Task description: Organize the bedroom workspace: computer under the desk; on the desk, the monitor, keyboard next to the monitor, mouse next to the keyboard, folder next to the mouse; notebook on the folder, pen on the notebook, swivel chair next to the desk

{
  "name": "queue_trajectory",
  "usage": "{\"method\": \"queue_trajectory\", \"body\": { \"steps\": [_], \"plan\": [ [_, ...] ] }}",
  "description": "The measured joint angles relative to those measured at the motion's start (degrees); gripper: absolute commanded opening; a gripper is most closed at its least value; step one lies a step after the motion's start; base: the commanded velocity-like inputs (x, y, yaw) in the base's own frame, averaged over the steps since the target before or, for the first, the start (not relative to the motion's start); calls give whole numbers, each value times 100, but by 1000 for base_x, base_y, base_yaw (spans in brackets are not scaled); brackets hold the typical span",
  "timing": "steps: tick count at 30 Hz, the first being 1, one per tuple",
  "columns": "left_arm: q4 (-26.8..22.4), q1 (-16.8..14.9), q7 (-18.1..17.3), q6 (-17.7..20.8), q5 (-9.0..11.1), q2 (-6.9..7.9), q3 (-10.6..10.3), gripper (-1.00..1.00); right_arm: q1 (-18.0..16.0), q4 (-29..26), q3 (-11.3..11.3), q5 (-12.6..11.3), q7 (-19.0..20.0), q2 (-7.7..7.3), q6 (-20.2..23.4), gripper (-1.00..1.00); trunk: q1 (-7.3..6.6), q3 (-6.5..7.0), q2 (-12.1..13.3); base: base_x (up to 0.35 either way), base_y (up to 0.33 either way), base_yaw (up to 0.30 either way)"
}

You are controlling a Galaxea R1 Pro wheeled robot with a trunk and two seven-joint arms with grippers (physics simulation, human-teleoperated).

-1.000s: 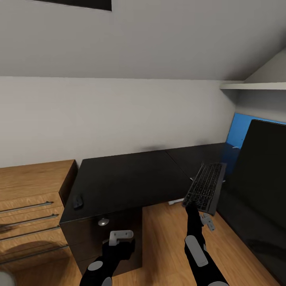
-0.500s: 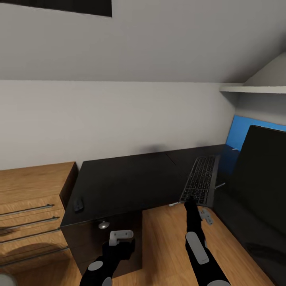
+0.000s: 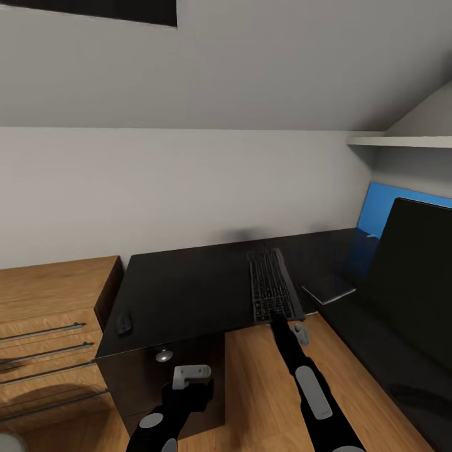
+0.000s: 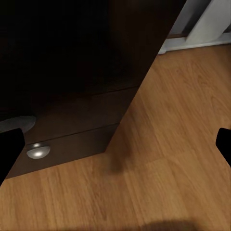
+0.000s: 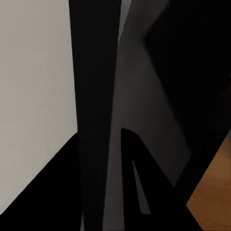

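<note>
One keyboard (image 3: 271,287) now swung leftward flat over the desk (image 3: 188,282), right pincer (image 3: 281,321) clamping its near end, left pincer (image 4: 115,144) spread wide.

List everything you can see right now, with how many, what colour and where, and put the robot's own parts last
desk: 1, matte black top, L-shaped, running centre to right under the sloped wall
keyboard: 1, grey frame with dark keys, in the air over the desk near its front edge, held at its near end
mouse: 1, black, at the desk's left front corner
notebook: 1, dark grey, flat on the desk right of the keyboard
monitor: 1, black, on the desk at the far right
back panel: 1, blue, behind the monitor
drawer unit: 1, oak with bar handles, left of the desk
shelf: 1, white, upper right
floor: oak, in front of the desk
left gripper: 1, black fingers, low before the desk, open
right gripper: 1, at the keyboard's near end
</note>
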Motion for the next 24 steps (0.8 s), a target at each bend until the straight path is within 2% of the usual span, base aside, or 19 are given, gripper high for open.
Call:
{"method": "queue_trajectory", "body": {
  "steps": [1,5,7,11,24],
  "plan": [
    [0,0,0,0,0,0,0,100,0,-7,-5,-7,44,-1,103,-100,0,0,0,0,0,0],
    [13,0,0,0,-3,0,0,100,2,-22,13,9,367,-32,974,-100,0,0,0,0,0,0],
    [16,0,0,0,-5,0,1,100,4,-30,11,-4,481,-48,1239,-100,0,0,0,0,0,0],
    [17,1,0,0,-8,0,1,100,6,-25,57,-21,568,-51,1396,-100,0,0,0,0,0,0],
    [17,1,0,-9,-5,9,4,100,8,5,78,-38,594,-29,1385,-100,0,0,0,0,0,0]
  ]
}}
